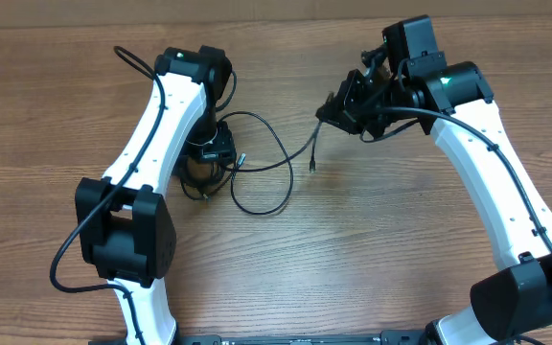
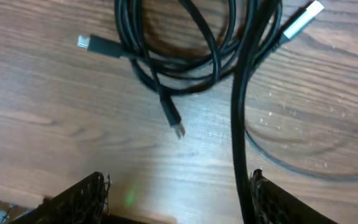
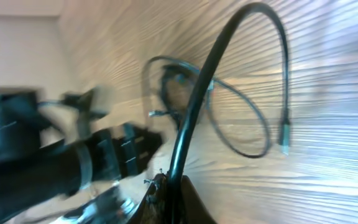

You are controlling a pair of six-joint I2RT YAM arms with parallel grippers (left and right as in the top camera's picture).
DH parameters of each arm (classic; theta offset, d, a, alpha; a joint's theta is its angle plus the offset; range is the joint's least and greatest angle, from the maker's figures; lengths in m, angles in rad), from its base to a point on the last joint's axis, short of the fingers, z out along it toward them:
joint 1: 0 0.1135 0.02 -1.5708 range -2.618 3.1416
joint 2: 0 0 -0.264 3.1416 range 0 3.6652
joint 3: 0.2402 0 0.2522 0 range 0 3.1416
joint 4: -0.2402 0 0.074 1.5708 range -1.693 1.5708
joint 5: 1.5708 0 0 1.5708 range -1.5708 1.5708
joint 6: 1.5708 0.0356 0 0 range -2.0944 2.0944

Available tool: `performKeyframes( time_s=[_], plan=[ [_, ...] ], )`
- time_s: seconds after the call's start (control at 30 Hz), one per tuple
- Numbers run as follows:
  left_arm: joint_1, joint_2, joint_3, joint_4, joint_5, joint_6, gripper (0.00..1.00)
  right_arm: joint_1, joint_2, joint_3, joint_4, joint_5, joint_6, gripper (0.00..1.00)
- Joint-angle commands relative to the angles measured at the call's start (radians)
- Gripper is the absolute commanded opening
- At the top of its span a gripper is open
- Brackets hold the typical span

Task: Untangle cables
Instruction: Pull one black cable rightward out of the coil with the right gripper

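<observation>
Thin black cables (image 1: 257, 182) lie on the wooden table in loose loops, with a tighter coil (image 2: 179, 50) under my left gripper (image 1: 209, 158). In the left wrist view the left gripper (image 2: 179, 177) stands open well above the table. One cable strand (image 2: 238, 155) runs along the inner side of its right finger (image 2: 272, 199). Metal-tipped plugs (image 2: 178, 129) lie around the coil. My right gripper (image 1: 329, 113) is shut on a cable (image 3: 191, 112) and holds it above the table. That cable arcs over and hangs down to a plug end (image 3: 284, 138).
The left arm (image 3: 42, 155) fills the left side of the right wrist view, close to the held cable. Both white arms (image 1: 506, 192) reach in from the near edge. A thicker black arm cable (image 1: 127, 59) loops behind the left arm.
</observation>
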Motion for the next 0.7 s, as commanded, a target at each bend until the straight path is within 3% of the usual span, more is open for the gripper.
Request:
performKeyframes(
  time_s=[0.0,0.2,0.33,0.53,0.67],
  plan=[
    [0.006,-0.031,0.138,-0.048,0.006,-0.024,0.75,0.0,-0.009,0.0,-0.019,0.138,0.004,0.04],
    [0.006,-0.045,0.44,-0.124,0.182,0.093,0.73,-0.017,-0.009,0.0,-0.055,0.208,0.033,0.04],
    [0.005,-0.082,0.564,-0.123,0.254,0.097,0.73,-0.041,-0.009,0.0,-0.077,0.208,0.033,0.04],
    [0.004,-0.113,0.578,-0.123,0.216,0.097,0.78,-0.126,-0.009,0.0,-0.156,0.291,0.032,0.04],
    [0.004,-0.113,0.539,-0.123,0.219,0.096,0.88,-0.167,-0.009,0.0,-0.239,0.415,0.002,0.04]
  ],
)
